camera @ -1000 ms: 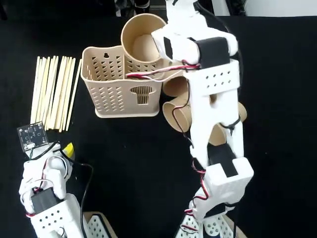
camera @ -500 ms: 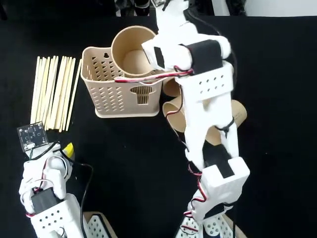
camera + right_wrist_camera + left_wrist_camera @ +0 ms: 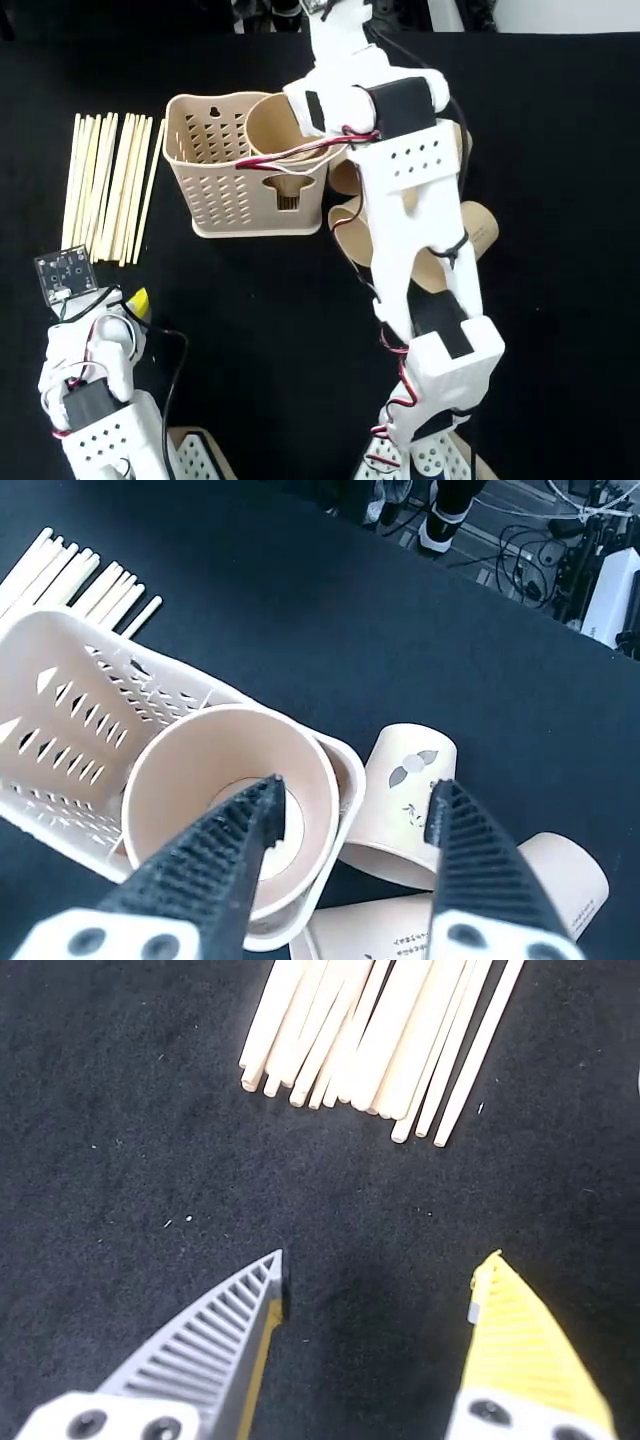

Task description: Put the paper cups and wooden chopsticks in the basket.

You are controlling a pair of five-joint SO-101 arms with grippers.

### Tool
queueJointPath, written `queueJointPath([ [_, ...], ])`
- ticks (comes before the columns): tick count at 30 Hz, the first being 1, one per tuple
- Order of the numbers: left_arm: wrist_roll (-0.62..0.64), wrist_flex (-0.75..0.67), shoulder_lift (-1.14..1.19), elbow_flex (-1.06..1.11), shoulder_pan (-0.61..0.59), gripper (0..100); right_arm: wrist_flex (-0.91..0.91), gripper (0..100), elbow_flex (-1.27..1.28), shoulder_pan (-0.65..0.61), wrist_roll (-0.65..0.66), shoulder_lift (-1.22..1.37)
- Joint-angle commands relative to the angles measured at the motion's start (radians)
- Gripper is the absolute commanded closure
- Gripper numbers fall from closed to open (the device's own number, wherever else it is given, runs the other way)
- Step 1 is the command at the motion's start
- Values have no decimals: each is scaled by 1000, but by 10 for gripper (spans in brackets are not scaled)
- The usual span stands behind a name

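Paper cup [image 3: 235, 800], tan with a pale inside, sits mouth-up in the cream perforated basket [image 3: 215, 190], at the end next to the loose cups [image 3: 405, 800] lying on their sides. The surface is black cloth [image 3: 250, 330], with cables [image 3: 540, 540] on the floor beyond its far edge, and the wooden chopsticks [image 3: 108, 185] lie in a flat row beside the basket's other end. Right gripper [image 3: 360, 785] hangs over the cup, fingers spread wide and holding nothing; left gripper [image 3: 384, 1255] is likewise wide apart over bare cloth near the chopstick ends; the right arm [image 3: 420, 200] covers most of the loose cups, so their count is unclear.
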Motion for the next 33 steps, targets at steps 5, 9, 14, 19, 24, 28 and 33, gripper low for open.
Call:
queueJointPath([
  [5, -5, -3, -6, 15, 8, 704, 199, 751, -33, 11, 212, -134],
  [9, -5, -3, -6, 15, 8, 704, 221, 752, 85, 49, 433, -239],
  [14, -5, -3, -6, 15, 8, 704, 216, 752, 410, 66, 580, -438],
  [19, -5, -2, -6, 15, 8, 704, 63, 752, 794, 77, 649, -688],
  [24, -5, 2, -6, 15, 8, 704, -115, 751, 1184, 71, 700, -906],
  [28, -5, 3, -6, 15, 8, 704, -285, 751, 1481, 114, 735, -1009],
  [33, -5, 2, -6, 15, 8, 704, -612, 751, 1825, 190, 776, -1066],
])
